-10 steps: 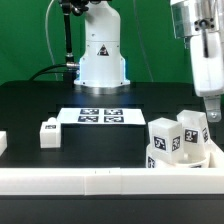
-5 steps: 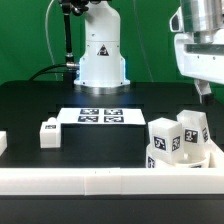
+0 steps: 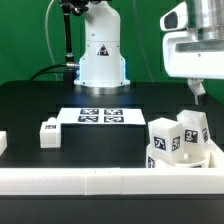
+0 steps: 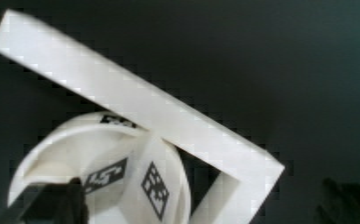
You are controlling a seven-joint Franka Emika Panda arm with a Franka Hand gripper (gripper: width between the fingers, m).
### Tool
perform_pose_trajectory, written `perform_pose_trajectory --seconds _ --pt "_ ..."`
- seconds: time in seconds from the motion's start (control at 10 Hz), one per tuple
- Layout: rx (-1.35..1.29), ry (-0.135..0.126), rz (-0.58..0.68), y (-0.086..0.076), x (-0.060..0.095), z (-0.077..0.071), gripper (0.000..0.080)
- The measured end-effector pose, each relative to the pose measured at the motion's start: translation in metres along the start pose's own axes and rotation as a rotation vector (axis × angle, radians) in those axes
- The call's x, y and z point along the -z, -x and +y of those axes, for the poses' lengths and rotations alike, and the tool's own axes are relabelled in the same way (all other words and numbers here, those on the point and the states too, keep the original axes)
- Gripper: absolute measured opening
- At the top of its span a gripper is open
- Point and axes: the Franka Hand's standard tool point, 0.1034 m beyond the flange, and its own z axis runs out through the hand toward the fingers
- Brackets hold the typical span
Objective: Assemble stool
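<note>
The round white seat disc (image 3: 205,157) lies at the exterior view's right, against the rail. Two tagged white legs (image 3: 163,138) (image 3: 194,130) stand upright in it. A third leg (image 3: 48,132) lies loose on the black table at the left. My gripper (image 3: 199,92) hangs above the right-hand standing leg, clear of it, open and empty. In the wrist view the seat disc (image 4: 61,150) and a tagged leg (image 4: 156,185) show below my gripper (image 4: 195,212), whose dark fingers (image 4: 45,200) sit wide apart.
The marker board (image 3: 100,116) lies flat mid-table before the robot base (image 3: 101,55). A long white border rail (image 3: 90,180) runs along the front and crosses the wrist view (image 4: 132,85). Another white part (image 3: 2,143) sits at the left edge.
My gripper has turned and shifted slightly toward the exterior view's right. The legs and seat have not moved.
</note>
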Motion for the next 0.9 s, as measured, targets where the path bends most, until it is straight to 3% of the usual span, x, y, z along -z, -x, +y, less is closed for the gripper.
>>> perform_pose_trajectory --seconds 0.4,0.7,0.9 --pt "0.476 0.082 0.009 0.003 0.0033 -0.0016 0.0648" --pt "0.657 0.083 0.005 0.0008 0.0029 -0.0003 0.0648" --pt "0.909 0.12 0.013 -0.0024 0.0031 0.0022 0.0648"
